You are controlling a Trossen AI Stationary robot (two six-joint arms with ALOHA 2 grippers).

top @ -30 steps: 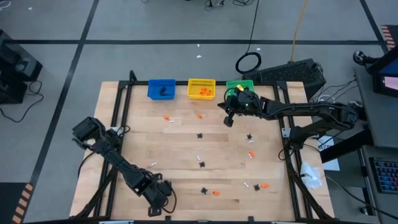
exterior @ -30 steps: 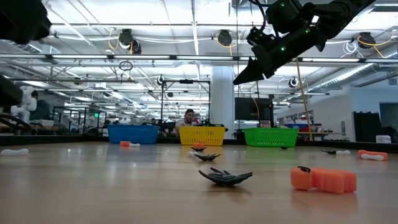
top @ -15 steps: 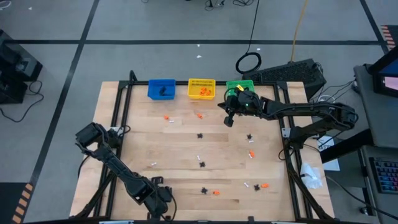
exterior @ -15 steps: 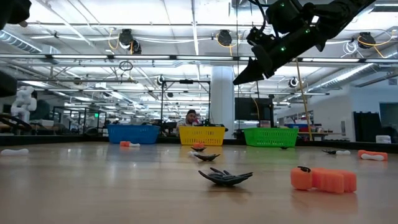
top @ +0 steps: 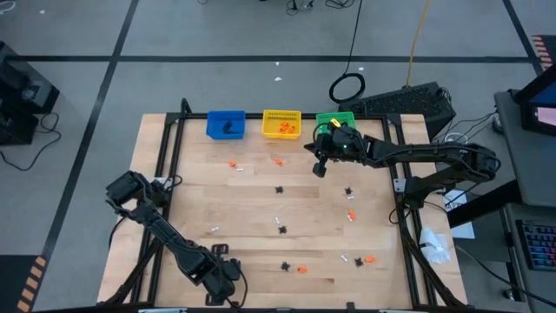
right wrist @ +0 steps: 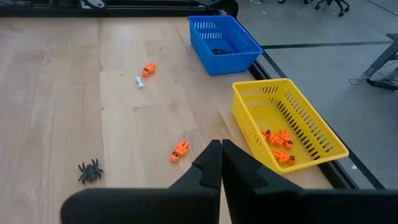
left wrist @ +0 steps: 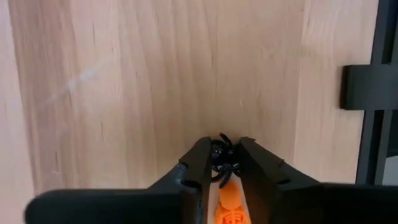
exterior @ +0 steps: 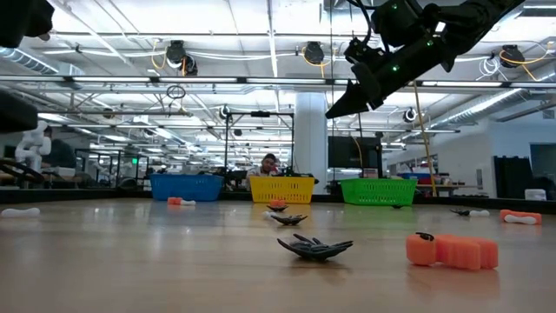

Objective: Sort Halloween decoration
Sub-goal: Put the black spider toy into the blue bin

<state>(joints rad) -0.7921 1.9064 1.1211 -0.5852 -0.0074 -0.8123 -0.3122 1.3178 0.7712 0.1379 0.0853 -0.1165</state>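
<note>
The Halloween decoration lies scattered over the wooden table: black spiders (top: 280, 189) (exterior: 314, 247), orange pieces (top: 301, 269) (exterior: 452, 250) and small white ones (top: 345, 257). My left gripper (top: 221, 283) is low at the table's near edge, left of the middle. It is closing on a black spider (left wrist: 222, 157), and an orange piece (left wrist: 229, 210) shows between its fingers farther back. My right gripper (top: 319, 168) (right wrist: 221, 155) hangs shut and empty high over the far right, near the green bin (top: 334, 119). My left gripper has the black spider's body (left wrist: 222, 163) between its two fingertips (left wrist: 200, 155). It comes from above, pointing down at the table. The spider's legs stick out past the fingertips. I cannot tell whether the spider rests on the wood or whether the fingers touch the orange piece.
A blue bin (top: 226, 124), a yellow bin (top: 281, 123) holding orange pieces, and the green bin stand in a row at the far edge. A black frame rail (left wrist: 379, 93) runs along the table's near edge beside my left gripper. A person sits in the room beyond the table (exterior: 268, 165).
My left gripper has moved a little toward the table's near edge, its arm shifting with it. My right arm has kept still.
</note>
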